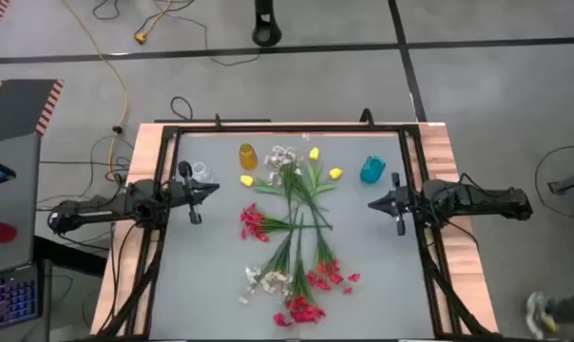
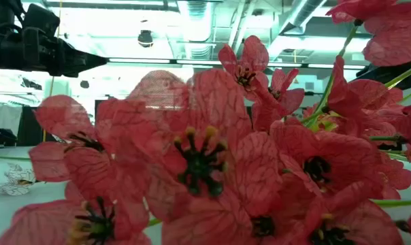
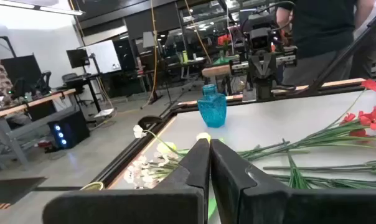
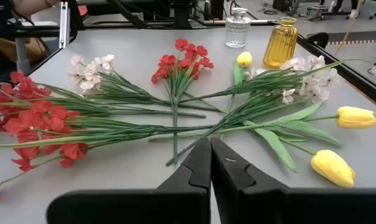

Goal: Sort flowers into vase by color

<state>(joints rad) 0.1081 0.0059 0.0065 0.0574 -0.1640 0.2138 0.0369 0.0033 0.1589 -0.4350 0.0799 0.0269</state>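
High view: left gripper [image 1: 214, 190] at 9 o'clock of the table [image 1: 211, 275], fingers clenched together, holding nothing. Right gripper [image 1: 371, 202] at 3 o'clock, also clenched and empty, pointing to the centre. Between them, the flowers [image 1: 292, 228] lying in a loose pile on the grey surface, stems crossing. Yellow vase [image 1: 248, 156] at about 11 o'clock, blue vase [image 1: 373, 170] at about 2 o'clock, clear vase [image 1: 200, 172] just beside the left gripper. White blossoms [image 1: 283, 159] near the yellow vase, yellow buds [image 1: 335, 173] around 12 to 1 o'clock, red blossoms [image 1: 305, 310] at 6 o'clock.

Low view: almost filled by red blossoms very near the lens. One dark arm [image 2: 35, 47] at 10 o'clock; not possible to tell which.

Left wrist view: own fingers pressed together, nothing between. Blue vase upright beyond them, right gripper farther behind it, a person [image 3: 325, 31] standing past the table.

Right wrist view: own fingers closed tight, empty. Flowers spread flat ahead; yellow vase and clear vase upright at the far edge, side by side but apart.
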